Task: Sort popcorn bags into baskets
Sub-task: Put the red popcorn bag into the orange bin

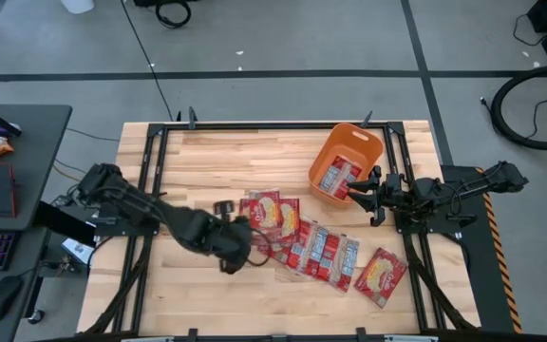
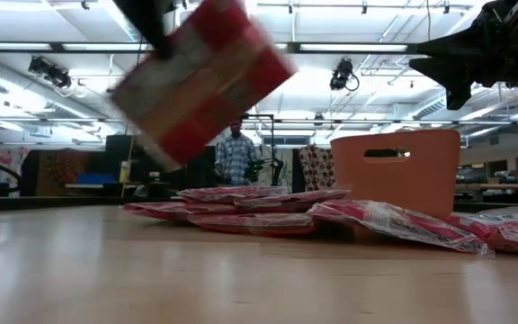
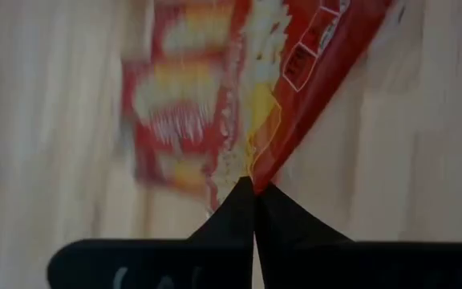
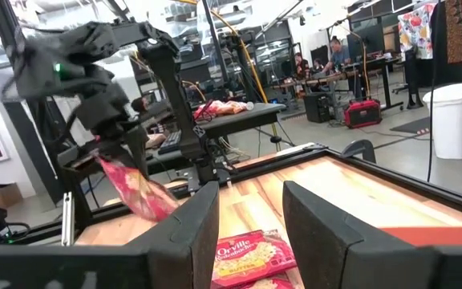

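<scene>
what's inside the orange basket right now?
The orange basket holds at least one popcorn bag, leaning against its inner wall in the high view. The right hand overhangs the near rim, and anything beneath that bag is hidden.

The left gripper (image 1: 238,249) sits at the end of the dark left arm, which reaches from the table's left edge toward the middle. Its two dark fingers (image 3: 255,217) are pressed together, pinching the corner of a flat red popcorn bag with cream-yellow graphics (image 3: 295,88); in the low view that bag (image 2: 200,81) hangs tilted in the air beneath the pincer. The right gripper (image 1: 366,196) is held level at the right side, its arm folded back toward the right edge. Its fingers (image 4: 195,233) stand parted with a clear gap between them, holding nothing.
</scene>
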{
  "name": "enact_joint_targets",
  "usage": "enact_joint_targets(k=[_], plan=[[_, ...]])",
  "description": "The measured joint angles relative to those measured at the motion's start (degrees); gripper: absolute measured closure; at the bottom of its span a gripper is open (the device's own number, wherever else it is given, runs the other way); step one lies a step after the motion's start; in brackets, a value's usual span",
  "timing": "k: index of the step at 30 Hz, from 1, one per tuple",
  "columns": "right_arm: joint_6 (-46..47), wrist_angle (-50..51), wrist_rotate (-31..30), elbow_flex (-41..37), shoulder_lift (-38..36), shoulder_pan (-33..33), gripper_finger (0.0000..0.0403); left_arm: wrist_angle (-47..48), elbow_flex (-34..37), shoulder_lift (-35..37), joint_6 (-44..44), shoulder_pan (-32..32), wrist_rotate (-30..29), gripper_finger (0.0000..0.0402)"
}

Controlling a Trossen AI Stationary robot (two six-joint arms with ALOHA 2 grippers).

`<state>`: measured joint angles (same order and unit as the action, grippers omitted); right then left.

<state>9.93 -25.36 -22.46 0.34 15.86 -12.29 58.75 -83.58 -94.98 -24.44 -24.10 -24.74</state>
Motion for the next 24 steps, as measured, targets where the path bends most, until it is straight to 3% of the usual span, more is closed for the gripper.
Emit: enact_joint_targets(k=[5, 12, 15, 24], plan=[[0.0, 0.0, 0.0, 0.02, 0.0, -0.02, 0.0259, -9.58, 0.01, -0.82, 15.97, 5.5, -3.42, 0.04], [0.0, 0.02, 0.0, 0.0, 0.0, 0.0, 0.0259, -28.15, 0.05, -2.2, 53.8, 8.88, -4.86, 0.04], [0.0, 0.03, 0.0, 0.0, -0.01, -0.01, 0.0259, -34.15, 0.03, -2.27, 65.35, 11.01, -4.8, 0.04], [0.0, -0.34, 0.02, 0.0, 0.0, -0.02, 0.0259, -43.99, 0.03, -5.83, 96.74, 17.58, -4.73, 0.04]])
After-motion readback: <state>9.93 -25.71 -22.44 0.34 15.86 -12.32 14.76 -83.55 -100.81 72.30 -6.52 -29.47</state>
